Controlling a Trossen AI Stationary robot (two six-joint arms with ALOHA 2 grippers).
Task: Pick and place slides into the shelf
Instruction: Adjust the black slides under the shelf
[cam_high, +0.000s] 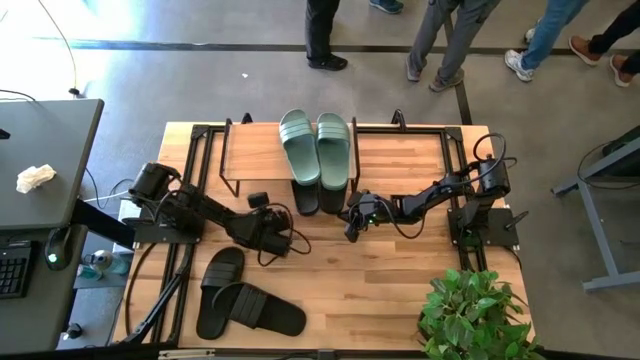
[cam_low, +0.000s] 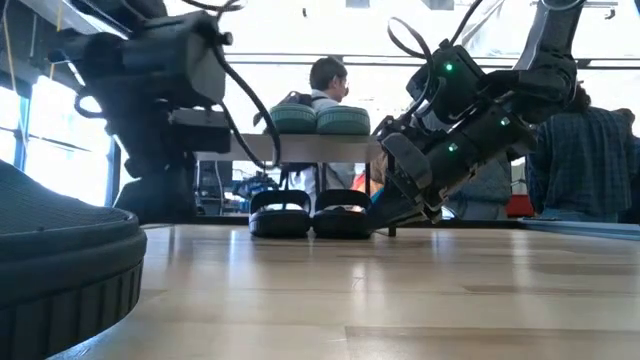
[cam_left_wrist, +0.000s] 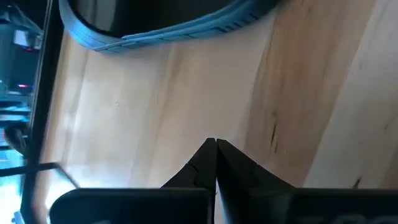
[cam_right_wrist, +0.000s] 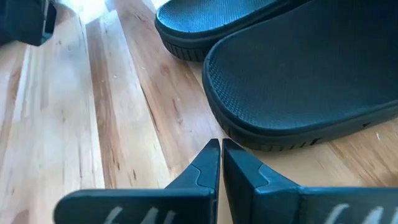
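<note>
The shelf (cam_high: 255, 150) stands at the table's far middle. A sage-green pair of slides (cam_high: 315, 148) lies on its plank top. A black pair (cam_high: 320, 195) rests on the tabletop under the shelf, its ends sticking out toward the near side (cam_low: 310, 215). Another black pair (cam_high: 240, 295) lies flat at the near left. My right gripper (cam_right_wrist: 221, 149) is shut, tipped down, just short of the sole edge of the nearer slide (cam_right_wrist: 311, 81). My left gripper (cam_left_wrist: 216, 146) is shut over bare wood left of centre (cam_high: 285, 240), with a black slide's rim (cam_left_wrist: 168, 25) ahead of it.
A potted plant (cam_high: 475, 310) stands at the near right corner. Black frame rails (cam_high: 185, 180) and cables run along the table's sides. People stand beyond the far edge (cam_high: 440, 40). A grey desk (cam_high: 40, 170) is at the left. Bare wood lies between the arms.
</note>
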